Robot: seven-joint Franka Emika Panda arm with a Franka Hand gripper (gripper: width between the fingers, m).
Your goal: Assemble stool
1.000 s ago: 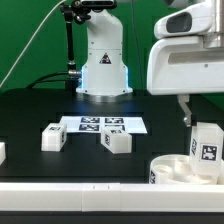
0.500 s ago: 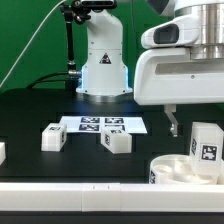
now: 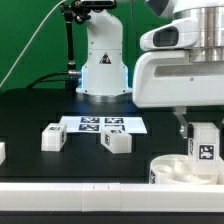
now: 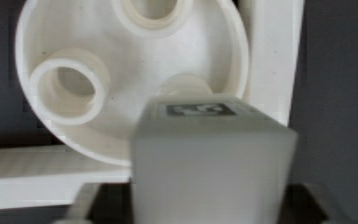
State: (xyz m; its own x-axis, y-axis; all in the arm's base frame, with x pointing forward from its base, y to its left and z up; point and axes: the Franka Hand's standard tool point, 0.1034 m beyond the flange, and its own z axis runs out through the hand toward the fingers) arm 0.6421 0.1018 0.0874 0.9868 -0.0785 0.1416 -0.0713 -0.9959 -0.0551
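The round white seat (image 3: pixel 172 170) lies at the exterior view's lower right; in the wrist view it shows as a disc (image 4: pixel 131 70) with round sockets. One white tagged leg (image 3: pixel 207 146) stands upright on it, and fills the middle of the wrist view (image 4: pixel 211 150). My gripper (image 3: pixel 196 130) is low over this leg with a finger on each side (image 4: pixel 202 208). The jaws are closing on the leg, with the dark finger pads against its sides. Two more legs lie on the black table, one (image 3: pixel 52 137) at the left and one (image 3: pixel 117 143) near the middle.
The marker board (image 3: pixel 100 124) lies flat behind the two loose legs. The robot base (image 3: pixel 103 70) stands at the back. A white rail (image 3: pixel 70 190) runs along the front edge. A white piece (image 3: pixel 2 152) sits at the far left edge.
My gripper has moved toward the exterior view's left and come down, so that its fingers now straddle the upright leg. The upright leg has turned a little; the seat and the two loose legs have not moved.
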